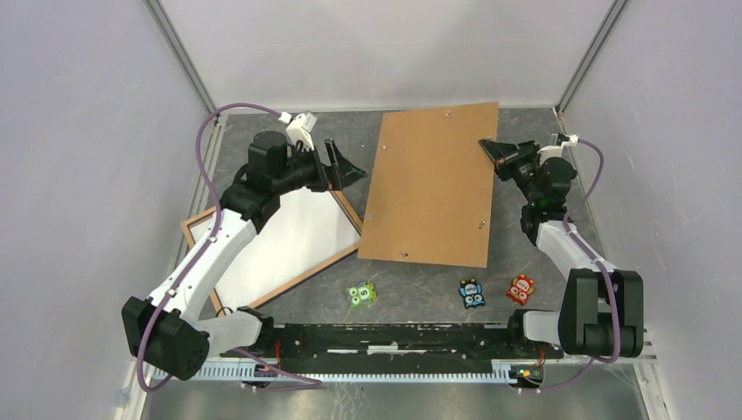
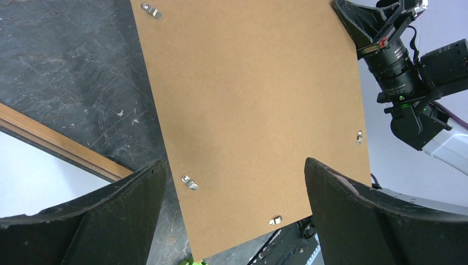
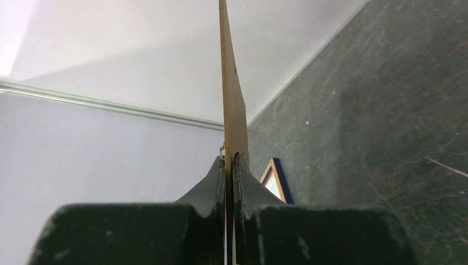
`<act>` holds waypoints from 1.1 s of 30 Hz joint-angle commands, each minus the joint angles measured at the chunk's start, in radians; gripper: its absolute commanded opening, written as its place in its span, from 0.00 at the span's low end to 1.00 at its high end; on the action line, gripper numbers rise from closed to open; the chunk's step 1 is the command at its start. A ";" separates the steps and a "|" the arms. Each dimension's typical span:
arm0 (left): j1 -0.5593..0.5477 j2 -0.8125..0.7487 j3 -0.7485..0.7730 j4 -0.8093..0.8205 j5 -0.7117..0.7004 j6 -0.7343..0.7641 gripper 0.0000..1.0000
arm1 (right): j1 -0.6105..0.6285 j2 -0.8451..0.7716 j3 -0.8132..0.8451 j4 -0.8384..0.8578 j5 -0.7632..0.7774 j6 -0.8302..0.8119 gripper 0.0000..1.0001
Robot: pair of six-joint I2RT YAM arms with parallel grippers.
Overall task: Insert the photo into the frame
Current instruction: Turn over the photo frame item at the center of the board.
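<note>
The frame (image 1: pixel 199 229) lies back-up at the left of the table, its light wood rails showing; a corner (image 3: pixel 277 176) with a dark blue edge also shows in the right wrist view. Inside the rails lies the photo (image 1: pixel 284 241), plain white side up, partly hidden by my left arm. My left gripper (image 1: pixel 348 168) hangs open and empty over the frame's far right corner, facing the brown backing board (image 2: pixel 254 110). My right gripper (image 1: pixel 488 147) is shut on that board's right edge (image 3: pixel 232 110) near its far corner.
The backing board (image 1: pixel 433 184) fills the table's middle, with small metal clips (image 2: pixel 190 183) along its edges. Three small toy figures, green (image 1: pixel 361 295), blue (image 1: pixel 472 292) and red (image 1: pixel 521 289), lie near the front. White enclosure walls stand close on all sides.
</note>
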 commanded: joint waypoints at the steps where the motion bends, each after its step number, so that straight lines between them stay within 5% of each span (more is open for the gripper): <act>1: 0.006 -0.037 -0.002 0.045 -0.009 -0.006 1.00 | 0.032 0.014 -0.004 0.192 -0.010 0.132 0.00; 11: 0.008 -0.065 -0.013 0.051 -0.033 0.001 1.00 | 0.280 0.215 -0.080 0.546 0.240 0.313 0.00; 20: 0.016 -0.090 -0.023 0.067 -0.024 -0.007 1.00 | 0.507 0.550 0.126 0.657 0.374 0.338 0.00; 33: 0.024 -0.076 -0.026 0.080 0.011 -0.025 1.00 | 0.619 0.879 0.229 0.829 0.477 0.263 0.00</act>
